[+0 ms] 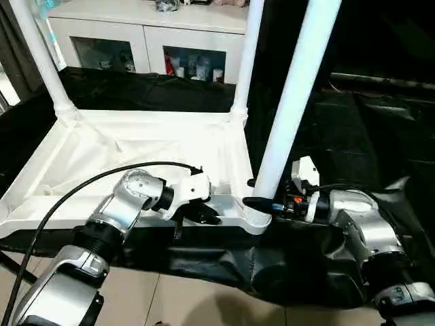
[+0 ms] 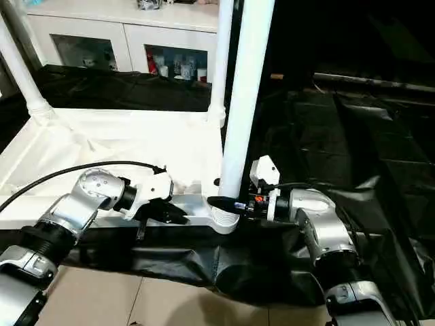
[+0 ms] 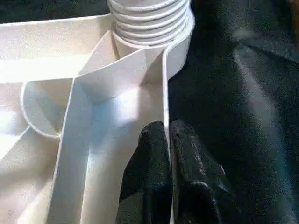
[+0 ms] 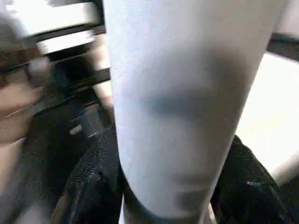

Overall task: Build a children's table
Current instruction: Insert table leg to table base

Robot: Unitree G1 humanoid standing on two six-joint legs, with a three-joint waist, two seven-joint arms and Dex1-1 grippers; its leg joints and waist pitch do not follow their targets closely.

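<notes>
With the left end effector [image 1: 207,216] clenched on the table top's [image 1: 136,146] near rim and the right end effector [image 1: 262,204] grasping the leg [image 1: 292,102], twisting squarely would seat it.

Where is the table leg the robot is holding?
The leg stands in the tabletop's near right corner socket, with the right gripper around its base.

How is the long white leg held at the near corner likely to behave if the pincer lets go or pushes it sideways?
The leg looks stiff: a straight, unbending tube. It is probably light, being hollow-looking plastic. Tall and narrow, it may tip if its ribbed base is not yet fully seated in the table top, and its smooth surface could slip in the right pincer.
</notes>
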